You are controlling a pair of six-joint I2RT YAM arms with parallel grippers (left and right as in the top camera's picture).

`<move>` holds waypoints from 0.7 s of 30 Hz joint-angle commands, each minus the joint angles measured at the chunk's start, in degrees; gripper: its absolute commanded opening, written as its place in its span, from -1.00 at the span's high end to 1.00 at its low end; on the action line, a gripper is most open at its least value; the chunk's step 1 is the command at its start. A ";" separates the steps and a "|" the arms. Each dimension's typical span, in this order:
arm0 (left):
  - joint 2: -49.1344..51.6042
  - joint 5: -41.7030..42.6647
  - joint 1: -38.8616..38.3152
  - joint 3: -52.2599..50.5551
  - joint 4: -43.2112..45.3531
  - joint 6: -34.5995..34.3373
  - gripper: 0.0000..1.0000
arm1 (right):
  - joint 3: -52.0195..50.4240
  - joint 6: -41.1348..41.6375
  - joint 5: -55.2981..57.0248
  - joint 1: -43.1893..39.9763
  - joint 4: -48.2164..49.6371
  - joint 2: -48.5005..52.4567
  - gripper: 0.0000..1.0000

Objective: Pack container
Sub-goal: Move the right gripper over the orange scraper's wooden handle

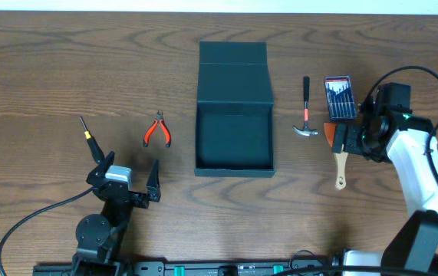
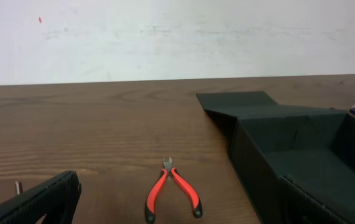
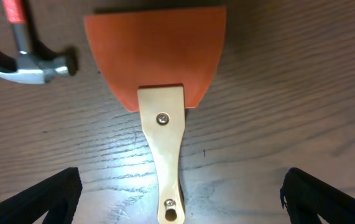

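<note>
container: dark teal box [image 1: 234, 138] is seen at mid-table, open, nothing inside; it sits between the two arms.
lid: hinged flap [image 1: 234, 73] is folded back on the far side, lying away from the cavity.
handling: judged light and stiff (rigid cardboard). The matte skin is not expected to be slippery. The walls are likely to dent under a hard pinch, and the box is likely to slide on the wood if nudged.
grip point: best taken over a side wall at the rim, or at the flap's free edge for closing. A pinch at a corner is not advised.
left claw: left gripper [image 1: 129, 175] is spread wide and holds nothing; it is parked near the table's front edge, well apart from the box.
right claw: right gripper [image 3: 180, 186] is spread wide with nothing pinched; it is poised over the scraper [image 3: 158, 93], fingers either side of the wooden handle. There is no contact yet.
tools left of box: red pliers [image 1: 157, 130]; a screwdriver [image 1: 88, 136] further out.
tools right of box: hammer [image 1: 305, 107]; bit case [image 1: 339, 97].
risk: box may be shoved when tools are lowered in.
</note>
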 commanded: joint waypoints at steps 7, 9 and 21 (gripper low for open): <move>-0.35 1.25 -0.33 -0.90 -2.05 -0.26 -0.97 | -0.57 0.50 -1.33 -0.44 2.01 5.33 -0.99; -0.35 1.25 -0.33 -0.90 -2.05 -0.26 -0.97 | -0.57 -0.61 -2.51 -0.42 2.60 5.86 -0.98; -0.35 1.25 -0.33 -0.90 -2.05 -0.26 -0.97 | -2.08 -1.62 -3.30 -0.37 6.58 9.42 -0.96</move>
